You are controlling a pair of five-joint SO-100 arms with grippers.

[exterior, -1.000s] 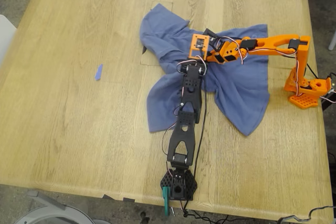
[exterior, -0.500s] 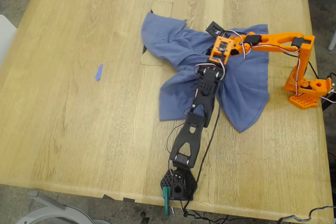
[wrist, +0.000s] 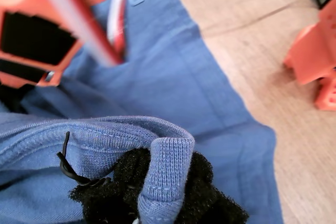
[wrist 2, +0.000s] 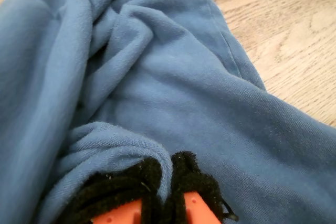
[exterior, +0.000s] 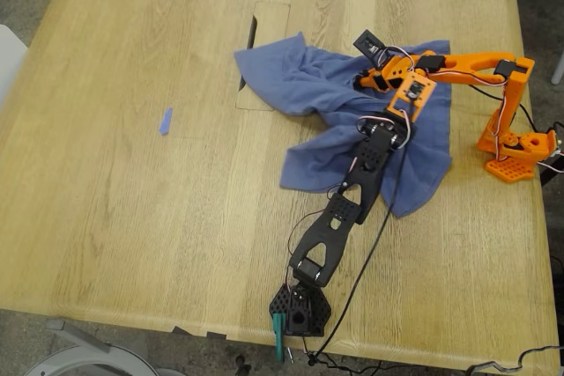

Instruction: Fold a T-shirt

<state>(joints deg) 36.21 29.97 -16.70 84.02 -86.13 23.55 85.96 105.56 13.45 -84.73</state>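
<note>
The slate-blue T-shirt [exterior: 304, 85] lies crumpled on the wooden table [exterior: 132, 217], right of centre in the exterior view; its print does not show. My first gripper [exterior: 389, 128], on the black arm, sits over the middle of the cloth. Its black pads [wrist: 205, 192] are shut on a ribbed hem of the T-shirt [wrist: 173, 82]. My second gripper [exterior: 370, 79], on the orange arm, is just beyond it. Its pads [wrist 2: 195, 182] pinch a bunched fold of the T-shirt [wrist 2: 173, 93]. The two grippers are close together.
A tiny blue scrap [exterior: 165, 121] lies on bare wood at the exterior view's left. A rectangular hatch [exterior: 269, 41] is set into the tabletop behind the shirt. The orange base [exterior: 515, 151] stands near the exterior view's right edge, and the black base [exterior: 300, 310] stands at the front edge with cables.
Both grippers have moved toward the exterior view's right, dragging the held cloth with them. The shirt's near flap has slid right and the hatch behind it is partly uncovered.
</note>
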